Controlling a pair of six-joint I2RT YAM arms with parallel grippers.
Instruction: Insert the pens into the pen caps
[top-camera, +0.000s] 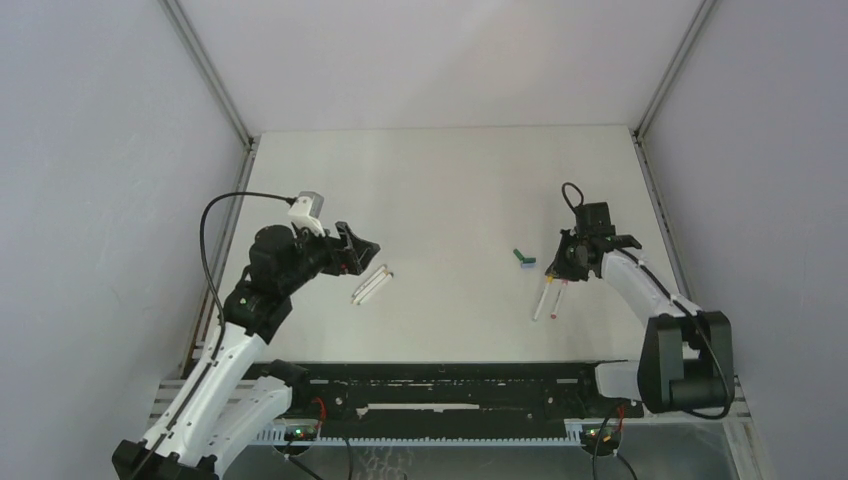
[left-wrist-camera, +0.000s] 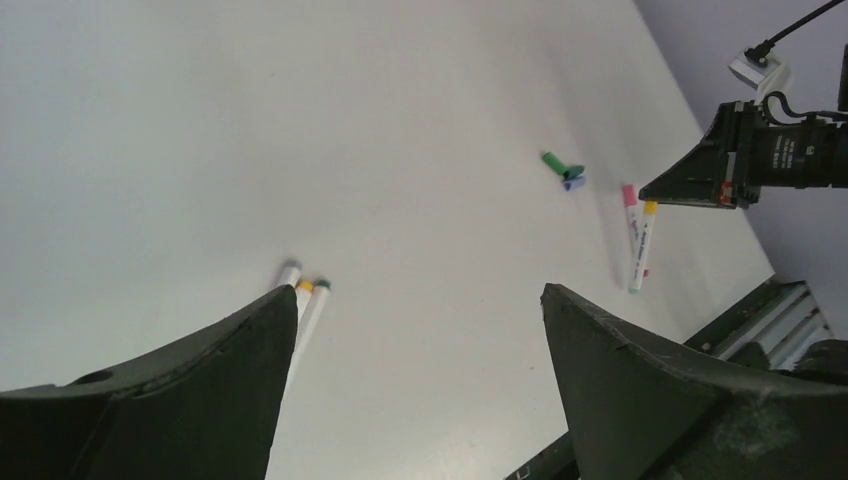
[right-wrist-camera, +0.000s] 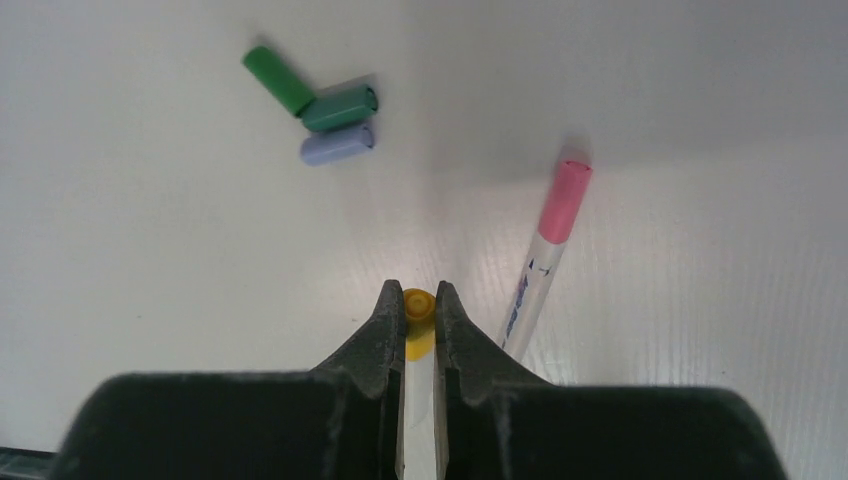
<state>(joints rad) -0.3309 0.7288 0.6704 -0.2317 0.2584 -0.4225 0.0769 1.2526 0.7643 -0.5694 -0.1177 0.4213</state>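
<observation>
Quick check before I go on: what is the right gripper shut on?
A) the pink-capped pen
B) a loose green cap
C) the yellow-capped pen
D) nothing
C: in the right wrist view the right gripper pinches the yellow-capped pen by its yellow cap, while the pink-capped pen lies free beside it and the loose caps sit apart on the table.

three uncapped pens (left-wrist-camera: 314, 315) lay beside the left fingers (left-wrist-camera: 200, 400), two capped pens were at the right fingers (right-wrist-camera: 385, 340), yellow-capped pen (right-wrist-camera: 418, 400) between them, pink-capped pen (right-wrist-camera: 545, 250) alongside, three loose caps (right-wrist-camera: 340, 108) lay ahead, green, teal, lilac
</observation>
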